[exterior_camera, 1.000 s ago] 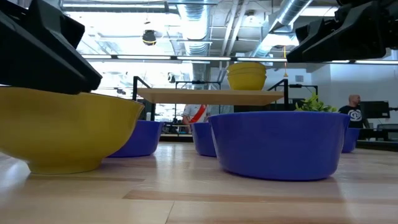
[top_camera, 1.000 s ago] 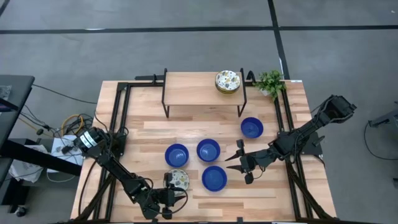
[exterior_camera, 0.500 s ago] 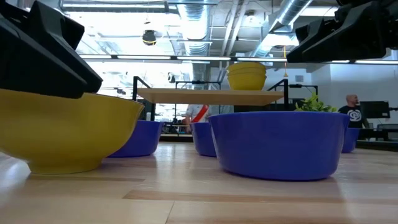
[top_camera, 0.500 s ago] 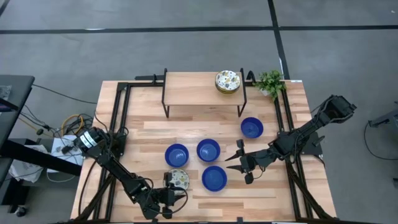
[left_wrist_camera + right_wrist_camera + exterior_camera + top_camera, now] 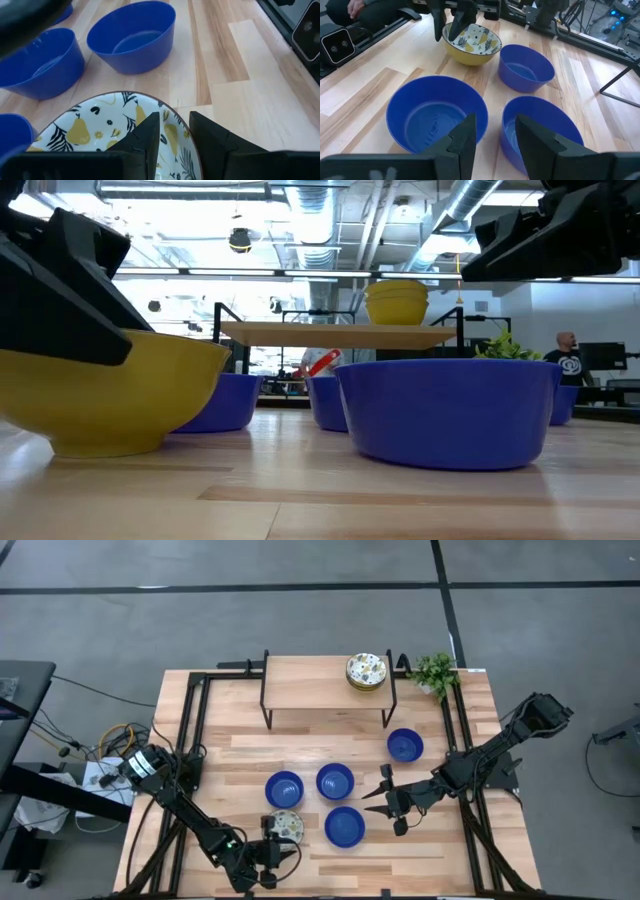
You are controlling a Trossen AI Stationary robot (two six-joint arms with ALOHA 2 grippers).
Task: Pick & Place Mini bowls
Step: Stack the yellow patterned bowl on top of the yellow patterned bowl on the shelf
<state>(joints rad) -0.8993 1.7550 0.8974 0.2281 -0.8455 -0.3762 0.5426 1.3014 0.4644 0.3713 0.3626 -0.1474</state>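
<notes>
Plank table (image 5: 470,730): left gripper (image 5: 268,840) lowers part-open around glossy patterned bowl's rim

Four of the mini bowls are a glossy solid cobalt blue (image 5: 343,826), sitting on a worktop (image 5: 470,720) of pale and light-brown wood planks with a black frame around it. The bowl by the left hand (image 5: 174,131) is mustard yellow on the outside and white inside (image 5: 97,125), printed with yellow pears and black leaves and dots, and the same pattern shows on the stacked bowls (image 5: 366,670) on the light-wood shelf (image 5: 310,680) with black legs. Both arms are black, the little plant (image 5: 435,672) is leafy green, and the floor (image 5: 300,610) is plain grey with dark lines.
</notes>
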